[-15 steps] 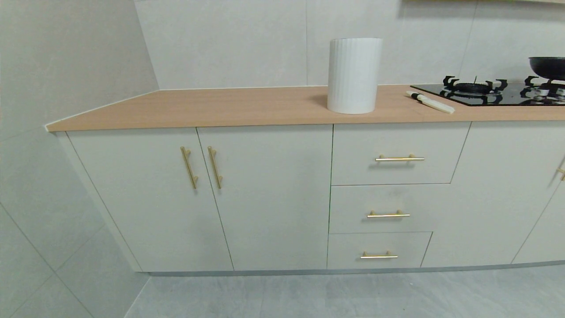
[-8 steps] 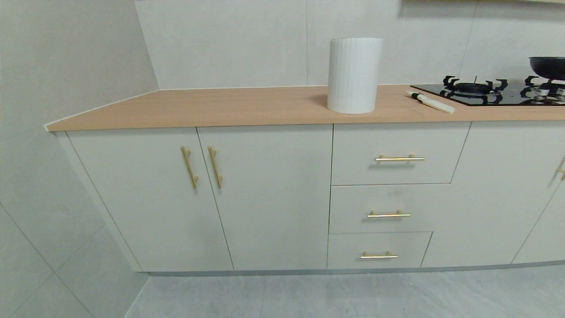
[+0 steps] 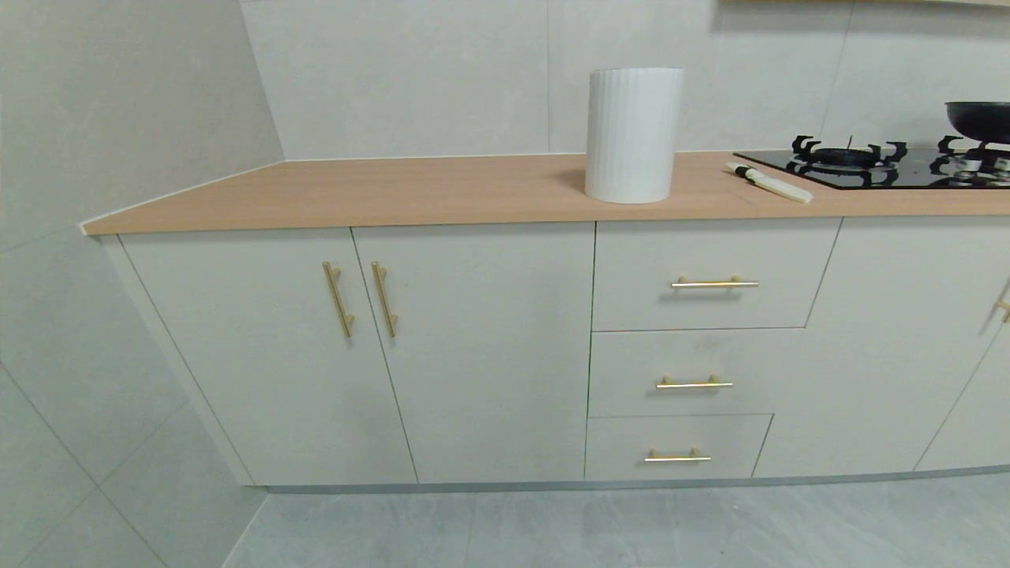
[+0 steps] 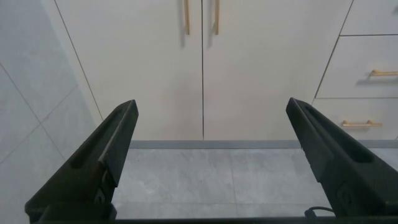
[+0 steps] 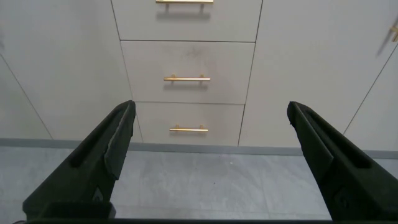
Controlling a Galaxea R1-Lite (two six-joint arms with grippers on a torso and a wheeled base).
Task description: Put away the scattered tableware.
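White utensil (image 3: 768, 182) lying flat on wooden surface (image 3: 394, 193), between ribbed white container (image 3: 634, 134) and black hob (image 3: 876, 162). Container standing upright, contents hidden by its wall. Pan (image 3: 978, 118) sitting on hob. Left claw (image 4: 210, 112) hanging released, spread wide, facing cabinet doors (image 4: 261, 62). Right claw (image 5: 210, 109) likewise released, facing closed drawers (image 5: 186, 71).
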